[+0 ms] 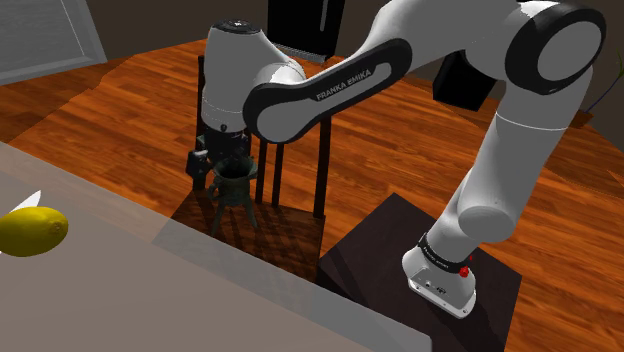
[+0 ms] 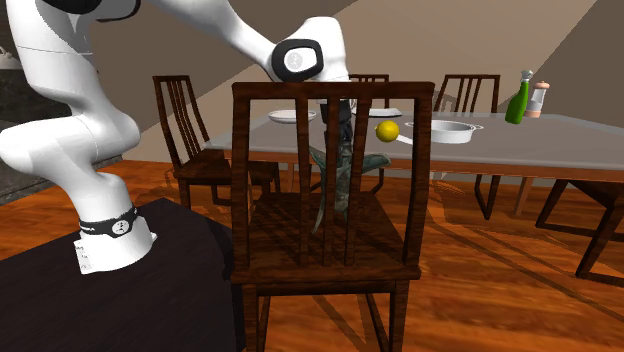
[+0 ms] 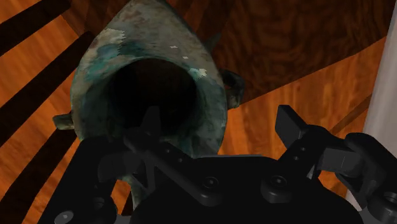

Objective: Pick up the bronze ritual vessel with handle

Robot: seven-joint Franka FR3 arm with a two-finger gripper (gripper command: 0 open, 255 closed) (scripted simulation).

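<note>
The bronze vessel [image 1: 232, 192], green-patinated and three-legged, stands upright on the dark wooden chair seat [image 1: 262, 232]. My gripper [image 1: 231, 160] hangs right over its mouth. In the wrist view the vessel's [image 3: 146, 51] dark opening lies under the open gripper [image 3: 219, 124]: one finger [image 3: 151, 121] sits over the mouth, the other finger [image 3: 289, 124] stands well outside the rim on the side of the small handle [image 3: 234, 86], apart from it. From the second exterior view the vessel [image 2: 340, 170] shows through the chair's back slats, with the gripper [image 2: 340, 118] above it.
The chair's back [image 2: 330, 95] rises close beside the vessel. A grey table [image 1: 120, 290] borders the chair, with a lemon [image 1: 30, 232] on it; a pan [image 2: 452, 130] and a green bottle [image 2: 517, 100] stand farther along. The dark stand [image 1: 380, 260] sits on the wooden floor.
</note>
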